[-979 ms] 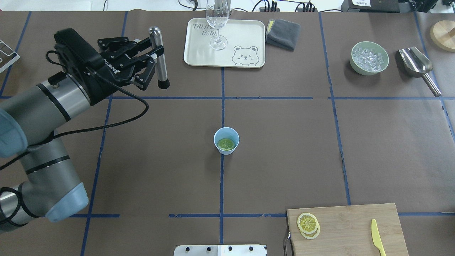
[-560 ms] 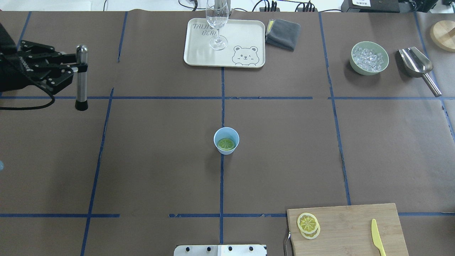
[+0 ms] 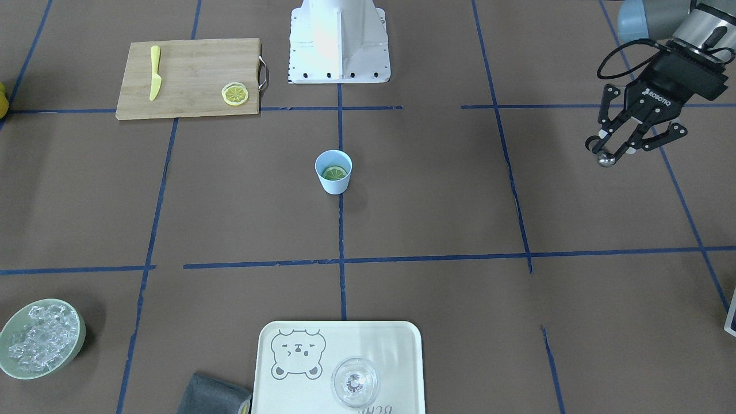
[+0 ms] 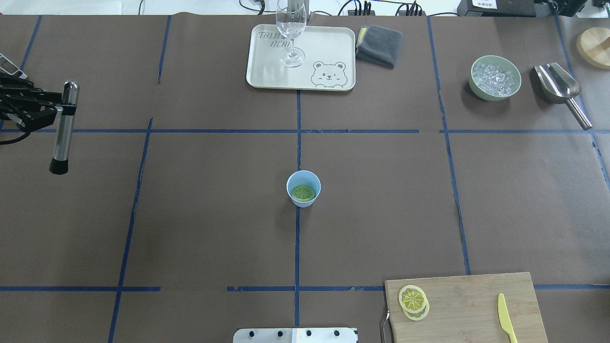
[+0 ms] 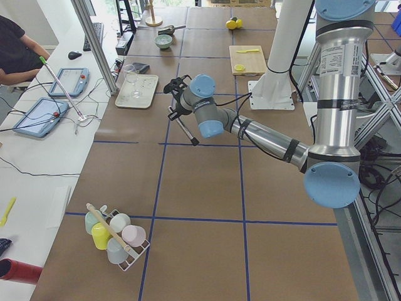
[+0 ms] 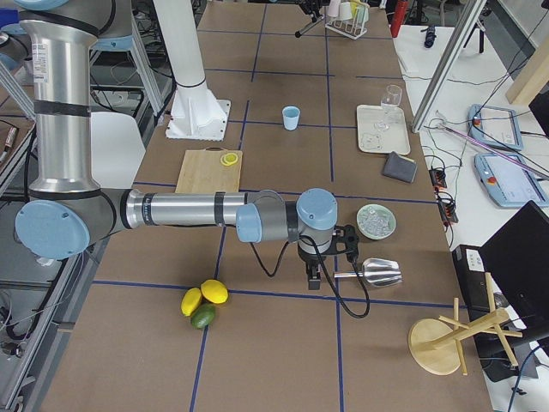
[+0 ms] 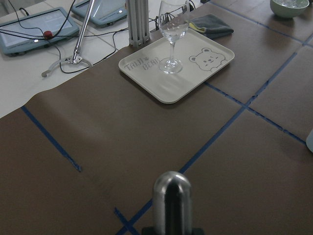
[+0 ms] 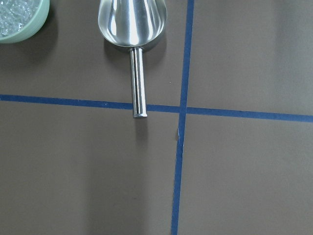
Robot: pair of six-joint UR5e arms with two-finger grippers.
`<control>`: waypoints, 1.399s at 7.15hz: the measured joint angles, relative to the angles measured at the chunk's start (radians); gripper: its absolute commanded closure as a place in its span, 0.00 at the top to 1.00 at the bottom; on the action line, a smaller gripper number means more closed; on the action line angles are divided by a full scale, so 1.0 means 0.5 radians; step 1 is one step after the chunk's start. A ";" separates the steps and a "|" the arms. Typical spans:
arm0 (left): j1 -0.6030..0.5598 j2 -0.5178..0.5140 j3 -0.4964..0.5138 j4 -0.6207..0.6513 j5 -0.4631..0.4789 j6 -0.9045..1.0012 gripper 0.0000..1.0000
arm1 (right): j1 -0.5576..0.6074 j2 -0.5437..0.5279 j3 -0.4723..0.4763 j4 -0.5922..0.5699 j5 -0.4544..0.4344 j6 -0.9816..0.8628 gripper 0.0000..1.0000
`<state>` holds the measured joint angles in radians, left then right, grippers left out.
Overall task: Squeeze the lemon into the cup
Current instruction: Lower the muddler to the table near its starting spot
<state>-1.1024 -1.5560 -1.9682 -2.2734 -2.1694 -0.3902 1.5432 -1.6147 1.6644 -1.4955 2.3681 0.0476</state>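
- Steel muddler (image 4: 62, 131), a slim metal rod with a black tip, sits clamped near its top in the left gripper (image 4: 64, 107). The jaws are closed on it, tip pointing down, at the left edge of the brown paper-covered desk (image 4: 381, 200).
- Thin round lemon slice (image 4: 303, 192) lies flat inside the small light-blue plastic cup (image 4: 303, 203), which stands upright at the desk's centre.
- Cup lies well apart from the left jaws, toward the robot's right. The rod's long axis is tilted, and the coming move is probably a descent at the desk's left side, away from the cup, then a release.
- Right gripper (image 6: 314, 276) hangs near the steel scoop (image 6: 377, 273), far from the cup. Its jaws are open.
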 measured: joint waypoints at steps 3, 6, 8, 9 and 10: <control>-0.040 -0.251 0.014 0.985 0.001 -0.038 0.00 | 0.000 -0.001 0.003 0.006 0.000 0.000 1.00; -0.027 -0.345 0.248 1.358 -0.003 -0.061 0.00 | 0.001 -0.002 0.022 0.006 0.000 0.002 1.00; 0.001 -0.398 0.473 1.382 -0.025 -0.113 0.00 | 0.003 -0.002 0.034 0.006 -0.002 0.003 1.00; 0.054 -0.418 0.543 1.375 -0.052 -0.239 0.00 | 0.003 0.001 0.036 0.006 -0.002 0.003 1.00; 0.141 -0.436 0.592 1.365 -0.073 -0.369 0.00 | 0.003 0.008 0.036 0.006 -0.002 0.003 1.00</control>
<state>-1.0322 -1.7741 -1.6720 -1.5911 -2.2061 -0.5747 1.5446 -1.6108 1.6825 -1.4926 2.3669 0.0491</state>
